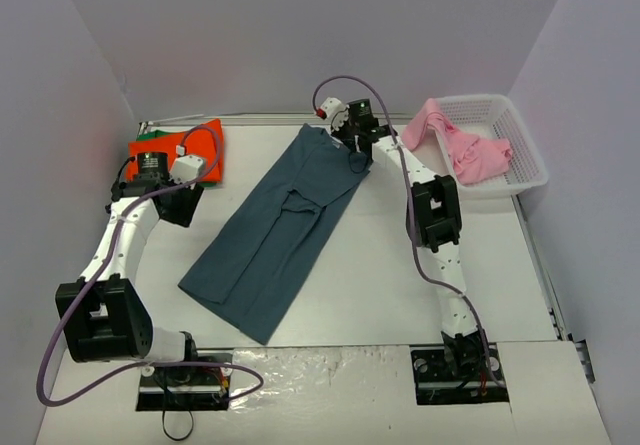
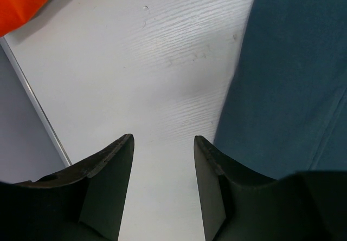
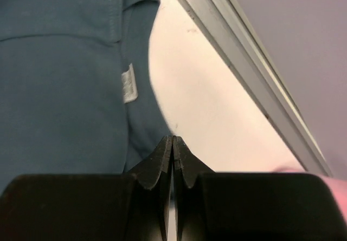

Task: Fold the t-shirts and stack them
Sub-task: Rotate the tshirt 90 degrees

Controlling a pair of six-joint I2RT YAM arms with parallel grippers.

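Since the blue shirt [image 1: 285, 230] lies on a slant across the middle of the table [image 2: 162, 62], doubled lengthwise into a long strip, I judge the next fold to be end to end. My right gripper [image 3: 172, 139] sits at the strip's far end, at the cloth's edge near the sewn label [image 3: 128, 84]. Its jaws are pressed together, and from the wrist view I cannot tell whether any cloth is caught between them. My left gripper [image 2: 162, 138] hangs with its jaws apart over bare table, just beside the strip's left edge, holding nothing.

The orange shirt [image 1: 195, 140] is folded at the far left, with a sliver of the green shirt [image 1: 160, 128] showing under it. The pink shirt [image 1: 465, 150] is draped over the rim of the basket [image 1: 525, 155] at the far right.

The blue cloth looks light, thin and limp. I expect it to sag and slide on the smooth table, and a one-point lift would likely let the layers peel apart. I would pinch both far corners through all the layers, at the doubled edge rather than mid-panel. I would then carry them low so that the fold line forms square. The main risk I see is catching only the top layer.
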